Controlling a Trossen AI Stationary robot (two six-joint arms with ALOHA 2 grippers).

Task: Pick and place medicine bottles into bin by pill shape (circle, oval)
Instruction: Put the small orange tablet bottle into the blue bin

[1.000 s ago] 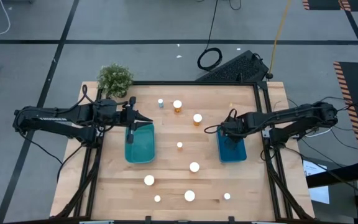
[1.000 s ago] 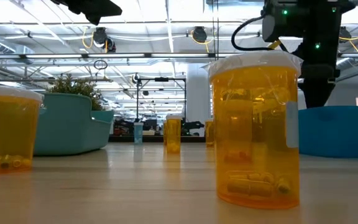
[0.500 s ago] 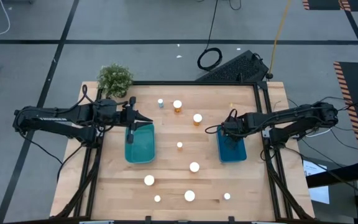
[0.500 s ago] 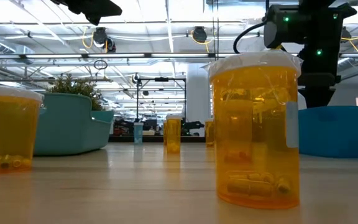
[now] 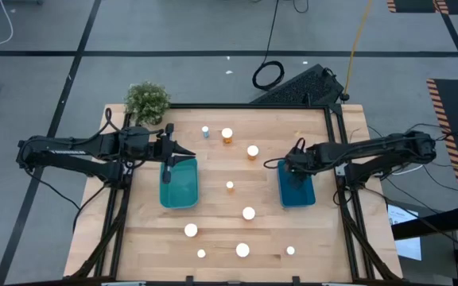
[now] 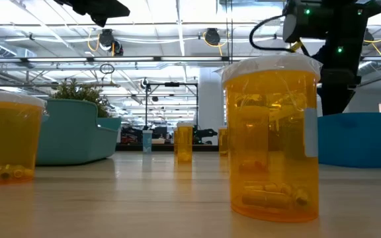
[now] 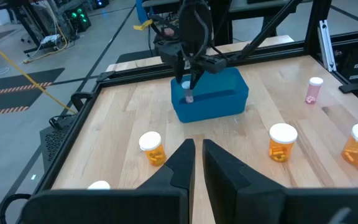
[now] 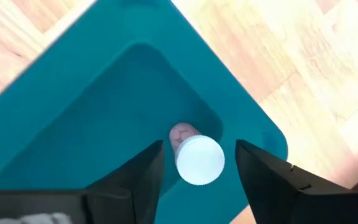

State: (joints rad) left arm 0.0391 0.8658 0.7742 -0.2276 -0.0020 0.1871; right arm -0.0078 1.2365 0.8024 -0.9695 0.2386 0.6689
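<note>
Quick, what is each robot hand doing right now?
Left tool: shut, holding nothing, above the left bin.
Right tool: open, over the right bin, small pink bottle between its fingers.

I see tabletop: pale wood planks, matt, visible grain. Bins: smooth plastic, left teal, right blue, slight sheen. Nearest medicine bottle: glossy translucent amber plastic, white cap. Table frame: dark metal. My left gripper fingers: matt black.
</note>
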